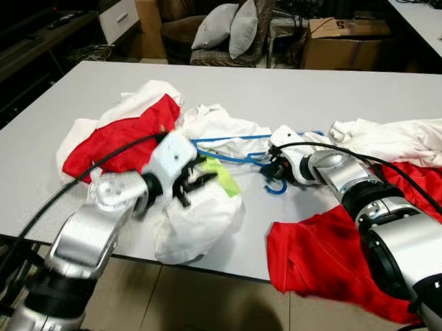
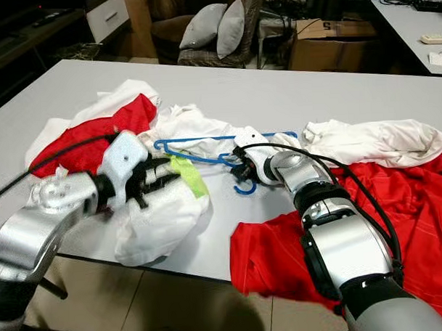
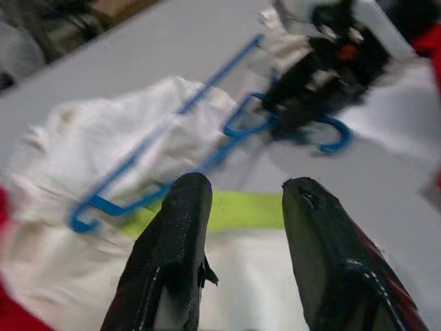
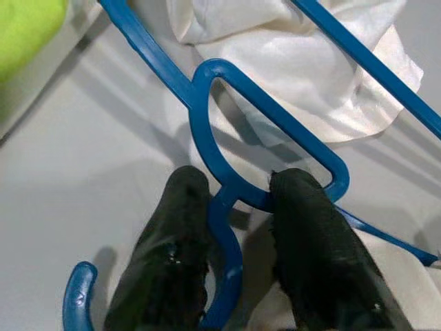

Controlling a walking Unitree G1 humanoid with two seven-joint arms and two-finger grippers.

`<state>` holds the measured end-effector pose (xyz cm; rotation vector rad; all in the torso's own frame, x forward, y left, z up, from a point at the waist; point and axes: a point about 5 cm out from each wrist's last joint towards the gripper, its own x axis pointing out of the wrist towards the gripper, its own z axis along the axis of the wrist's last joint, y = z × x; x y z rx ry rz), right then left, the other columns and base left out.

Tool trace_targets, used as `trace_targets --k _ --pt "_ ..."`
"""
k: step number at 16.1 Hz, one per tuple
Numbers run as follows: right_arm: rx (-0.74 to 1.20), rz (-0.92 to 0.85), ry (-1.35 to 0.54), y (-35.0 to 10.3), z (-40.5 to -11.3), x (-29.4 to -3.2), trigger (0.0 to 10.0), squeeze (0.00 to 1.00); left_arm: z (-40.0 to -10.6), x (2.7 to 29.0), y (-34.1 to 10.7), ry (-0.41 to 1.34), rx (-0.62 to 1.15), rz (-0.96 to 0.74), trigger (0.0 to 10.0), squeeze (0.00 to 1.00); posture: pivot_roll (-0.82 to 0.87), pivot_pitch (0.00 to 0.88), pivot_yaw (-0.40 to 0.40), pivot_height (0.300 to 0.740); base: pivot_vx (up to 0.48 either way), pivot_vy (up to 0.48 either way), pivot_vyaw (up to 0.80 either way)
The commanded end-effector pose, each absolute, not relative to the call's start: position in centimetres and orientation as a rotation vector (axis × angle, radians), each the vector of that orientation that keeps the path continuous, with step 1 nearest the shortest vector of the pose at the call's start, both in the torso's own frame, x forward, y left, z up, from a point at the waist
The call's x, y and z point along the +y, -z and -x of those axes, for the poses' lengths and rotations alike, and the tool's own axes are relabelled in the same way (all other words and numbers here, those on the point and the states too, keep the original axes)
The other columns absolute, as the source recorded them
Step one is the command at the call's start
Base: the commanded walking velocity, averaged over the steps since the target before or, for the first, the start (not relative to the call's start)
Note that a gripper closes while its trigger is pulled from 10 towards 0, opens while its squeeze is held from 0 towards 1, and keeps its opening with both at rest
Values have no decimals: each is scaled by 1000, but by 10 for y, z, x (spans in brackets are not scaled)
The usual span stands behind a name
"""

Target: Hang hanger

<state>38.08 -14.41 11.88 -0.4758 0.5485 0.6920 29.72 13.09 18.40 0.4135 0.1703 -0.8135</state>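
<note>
A blue plastic hanger [image 1: 227, 140] lies flat on the grey table [image 1: 291, 83], its bar partly across a crumpled white garment [image 1: 197, 217] that has a yellow-green patch [image 1: 223, 176]. My right gripper [image 1: 273, 169] reaches in from the right and is open around the hanger's neck [image 4: 224, 207], just above the hook [image 1: 277, 187]; one black finger [image 4: 172, 234] stands on each side of it. My left gripper [image 1: 199, 177] hovers low over the white garment, open with nothing between its fingers [image 3: 179, 227]. It points toward the hanger [image 3: 138, 155].
A red garment [image 1: 125, 132] lies under white cloth at the left. Another red one [image 1: 318, 256] hangs over the table's near edge at the right, with a white garment [image 1: 394, 141] behind it. Beyond the table stand a wicker chair with grey cushions [image 1: 227, 27] and a cardboard box [image 1: 340, 41].
</note>
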Motion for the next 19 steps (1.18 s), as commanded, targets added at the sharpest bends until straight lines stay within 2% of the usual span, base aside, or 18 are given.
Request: trace_targets --k 1,3,4,6,12,13,14,15,16,17,18,19 --pt "527 449 -688 -127 -384 -144 0 0 -302 129 -191 789 123 -426 10000 0 31 0 63 740 0 0 0" --pt "491 427 -693 -137 -388 -146 0 0 -307 127 -201 766 54 -405 10000 0 27 0 62 740 0 0 0" --pt "458 408 -710 -147 -391 -148 0 0 -309 124 -206 769 14 -418 10000 1000 19 0 61 740 0 0 0" --pt "435 396 -726 -154 -392 -149 0 0 -310 119 -208 800 -15 -414 10000 1000 7 0 67 740 0 0 0" --pt "300 347 -746 -186 -396 -155 0 0 -315 87 -233 924 -227 -560 10000 1000 -32 0 85 740 0 0 0" --pt "271 380 -731 -188 -395 -157 1804 0 -317 84 -231 951 -216 -585 10000 1000 -39 0 95 740 0 0 0" --pt "252 420 -707 -186 -394 -160 10000 0 -320 86 -224 938 -175 -587 10000 1000 -54 0 113 740 0 0 0" --pt "268 411 -716 -178 -390 -164 10000 1000 -325 93 -212 908 -106 -613 10000 1000 -56 0 116 740 0 0 0" --pt "274 383 -728 -173 -388 -163 10000 1000 -326 97 -202 904 -49 -628 10000 1000 -54 0 117 740 0 0 0" --pt "286 372 -739 -169 -388 -161 10000 1000 -323 100 -197 919 -22 -622 10000 416 -45 0 115 740 0 0 0" --pt "300 356 -764 -165 -387 -157 10000 1000 -316 103 -194 951 1 -601 10000 0 -34 0 112 740 0 0 0" --pt "310 365 -781 -161 -387 -152 10000 1000 -311 107 -193 966 28 -534 10000 0 -27 0 110 740 0 0 0"
